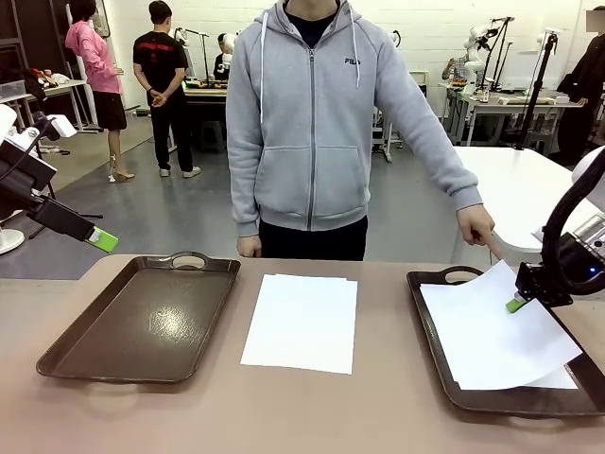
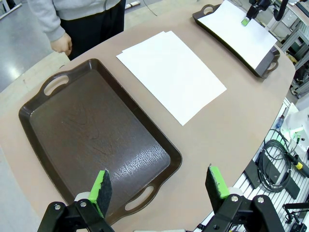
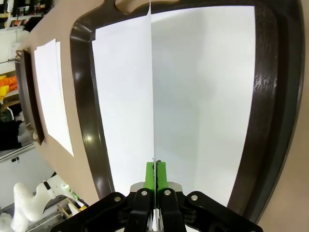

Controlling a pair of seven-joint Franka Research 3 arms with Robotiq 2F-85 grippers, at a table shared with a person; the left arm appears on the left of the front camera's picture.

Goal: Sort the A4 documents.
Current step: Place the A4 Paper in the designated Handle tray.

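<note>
A white sheet [image 1: 482, 331], pinched by one edge in the right gripper [image 1: 515, 304], its fingers [image 3: 161, 176] closed, hangs slanted over the right tray [image 1: 510, 405], seemingly for release onto a second sheet [image 1: 560, 378] lying there. More A4 documents [image 1: 302, 322] wait mid-table, while the left gripper [image 2: 158, 178] gapes empty above the left tray [image 1: 142, 322].

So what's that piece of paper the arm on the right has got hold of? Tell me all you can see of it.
The sheet is thin, plain white paper, rectangular and blank-looking. The right gripper pinches it at one edge between its green pads. It slopes over the dark brown right-hand tray, turned askew above a second sheet lying flat in the tray, and its near part seems to rest there. The person's finger points beside its far corner; whether they touch cannot be told.
</note>
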